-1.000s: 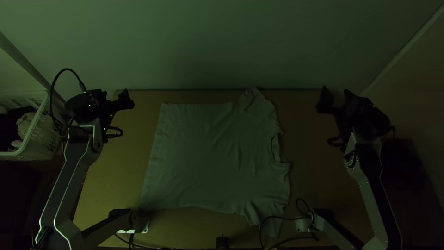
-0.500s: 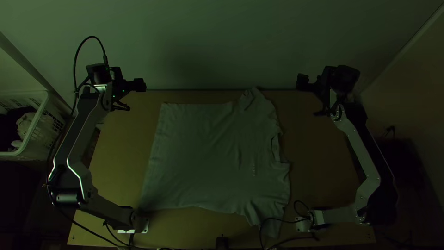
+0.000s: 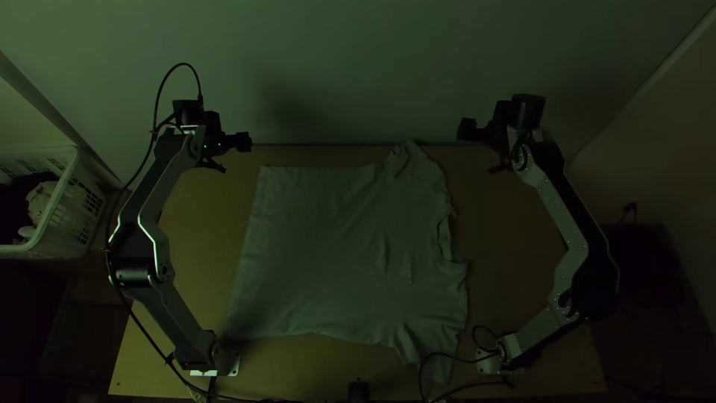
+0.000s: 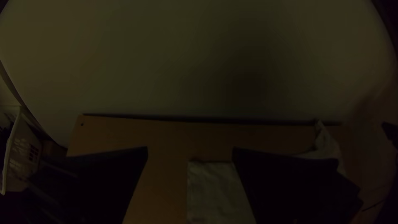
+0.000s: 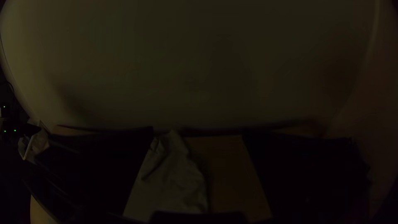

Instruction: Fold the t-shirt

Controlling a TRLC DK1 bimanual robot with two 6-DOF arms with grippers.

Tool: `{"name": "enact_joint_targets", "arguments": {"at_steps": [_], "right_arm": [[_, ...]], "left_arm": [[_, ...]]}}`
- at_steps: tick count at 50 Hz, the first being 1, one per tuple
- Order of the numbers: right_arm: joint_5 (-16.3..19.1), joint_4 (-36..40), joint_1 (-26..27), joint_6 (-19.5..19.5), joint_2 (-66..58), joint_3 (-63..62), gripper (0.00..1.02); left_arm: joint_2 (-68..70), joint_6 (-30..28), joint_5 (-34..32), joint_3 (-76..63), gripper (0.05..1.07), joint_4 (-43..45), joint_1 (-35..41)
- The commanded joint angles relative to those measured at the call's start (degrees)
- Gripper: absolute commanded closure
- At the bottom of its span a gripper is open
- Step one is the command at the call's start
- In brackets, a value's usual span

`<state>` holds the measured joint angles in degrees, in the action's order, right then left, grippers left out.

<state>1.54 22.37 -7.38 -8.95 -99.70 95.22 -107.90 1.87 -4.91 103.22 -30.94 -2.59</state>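
On surface (image 3: 194, 231), shirt (image 3: 328, 254) spread mostly flat, far sleeve (image 3: 416, 170) rumpled, left hand (image 3: 233, 154) wide, right hand (image 3: 477, 149) wide, both near far edge.

a dimly lit, flat pale wall (image 3: 358, 67) stands behind the light wooden table (image 3: 514, 283); left, a white perforated plastic basket (image 3: 73, 224).

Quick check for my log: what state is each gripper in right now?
Left gripper: open, fingers wide apart, holding nothing.
Right gripper: open, fingers wide apart, holding nothing.
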Motion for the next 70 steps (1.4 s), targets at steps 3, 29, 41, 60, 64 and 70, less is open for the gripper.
{"name": "enact_joint_targets", "arguments": {"at_steps": [3,29,41,60,64,70], "right_arm": [[0.3,1.2,-0.4,-0.9,-4.0,2.6,0.04],[0.3,3.5,-0.4,-1.2,-11.6,6.6,0.04],[0.3,3.5,-0.4,-1.4,-13.0,6.7,0.04],[0.3,3.2,-0.3,-1.5,-13.9,6.7,0.04],[0.3,3.1,-0.3,-1.5,-14.2,6.9,0.04],[0.3,3.0,-0.3,-1.6,-14.7,7.3,0.04]], "left_arm": [[-4.1,-1.2,1.2,2.3,0.10,-0.9,1.3],[-13.5,-3.4,2.6,3.0,0.18,-2.2,2.9],[-16.6,-3.5,3.9,3.8,0.18,0.3,2.9],[-20.8,-4.0,7.5,6.6,0.17,1.2,3.6],[-21.0,-4.0,7.5,6.6,0.17,1.1,3.6],[-21.1,-4.3,7.5,6.1,0.17,0.9,4.1]]}}
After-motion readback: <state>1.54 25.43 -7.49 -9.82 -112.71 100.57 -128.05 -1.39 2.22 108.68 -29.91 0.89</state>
